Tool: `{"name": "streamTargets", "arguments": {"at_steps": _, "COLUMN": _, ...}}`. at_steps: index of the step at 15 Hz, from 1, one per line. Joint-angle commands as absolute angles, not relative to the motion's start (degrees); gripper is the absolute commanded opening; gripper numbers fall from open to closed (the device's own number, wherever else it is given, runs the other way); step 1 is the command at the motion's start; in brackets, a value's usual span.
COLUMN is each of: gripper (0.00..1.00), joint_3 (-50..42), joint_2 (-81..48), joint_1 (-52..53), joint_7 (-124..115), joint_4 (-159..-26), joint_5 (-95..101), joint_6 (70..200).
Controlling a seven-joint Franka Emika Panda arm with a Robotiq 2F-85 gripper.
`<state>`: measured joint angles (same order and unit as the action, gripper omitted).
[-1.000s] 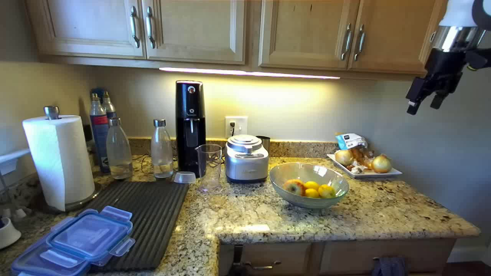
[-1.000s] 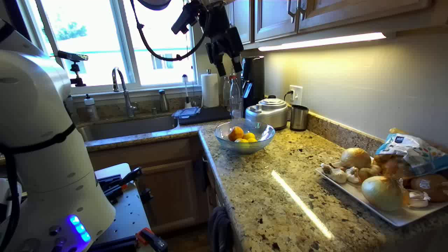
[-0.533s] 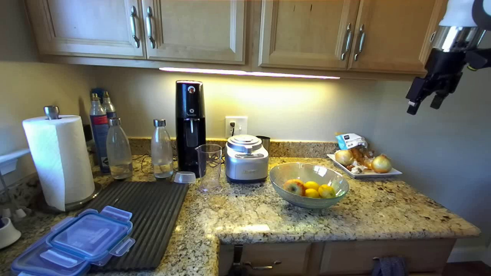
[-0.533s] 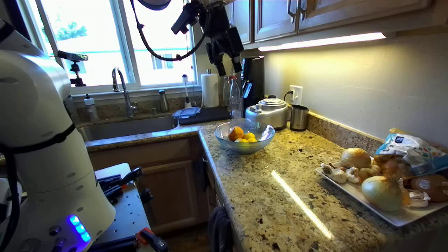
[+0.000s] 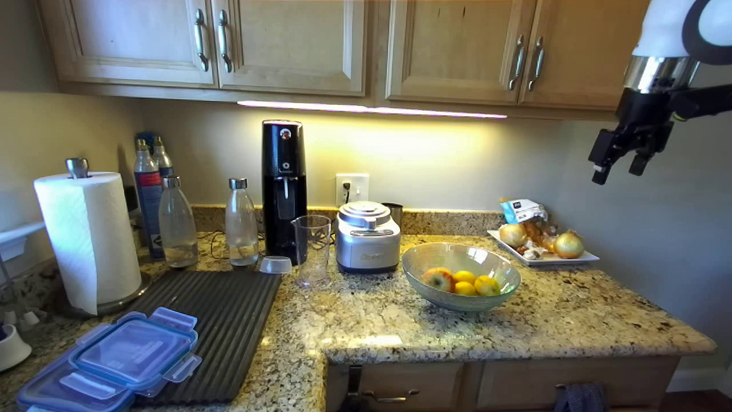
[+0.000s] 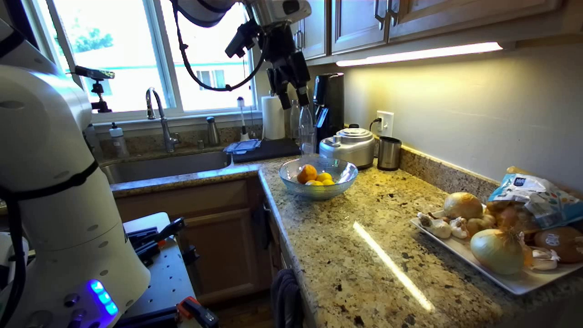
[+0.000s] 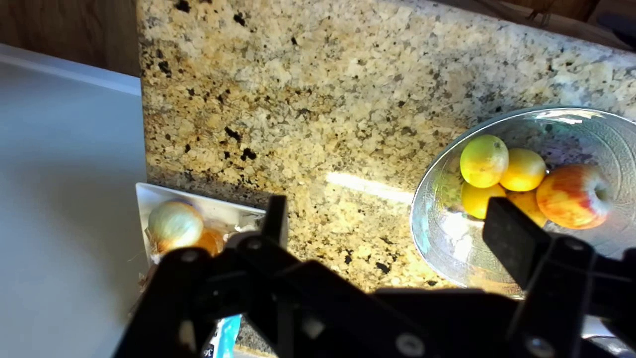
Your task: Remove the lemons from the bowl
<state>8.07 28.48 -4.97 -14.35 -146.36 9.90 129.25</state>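
Wrist view, lemons point(image 7: 521, 170): clustered inside bowl point(image 7: 435, 233), with apple point(image 7: 571, 196) just beside; of uncertain long axis.
Gripper point(image 5: 619, 171) in an exterior view: spread wide, holding nothing, well apart from bowl.
Gripper to lemons: in that view, down and toward picture left; probably calling for sideways travel over bowl before descent.

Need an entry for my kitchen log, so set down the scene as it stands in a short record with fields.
gripper: open, holding nothing, above the counter
lemons: clustered in the glass bowl
apple: beside the lemons
white tray: holds onions and garlic
silver appliance: near the bowl
task: lemons yet to come out
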Motion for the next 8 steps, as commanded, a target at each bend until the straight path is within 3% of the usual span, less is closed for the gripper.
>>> {"name": "streamTargets", "arguments": {"at_steps": 1, "gripper": 1.00, "joint_3": 12.05, "joint_2": 23.36, "joint_1": -4.37, "joint_7": -24.74, "joint_4": -147.20, "joint_5": 10.77, "joint_6": 134.37}}
{"name": "streamTargets", "arguments": {"at_steps": 8, "gripper": 1.00, "joint_3": 15.97, "joint_2": 13.04, "joint_1": -1.22, "joint_7": -32.83, "joint_4": -145.41, "joint_5": 11.00, "joint_6": 142.28}}
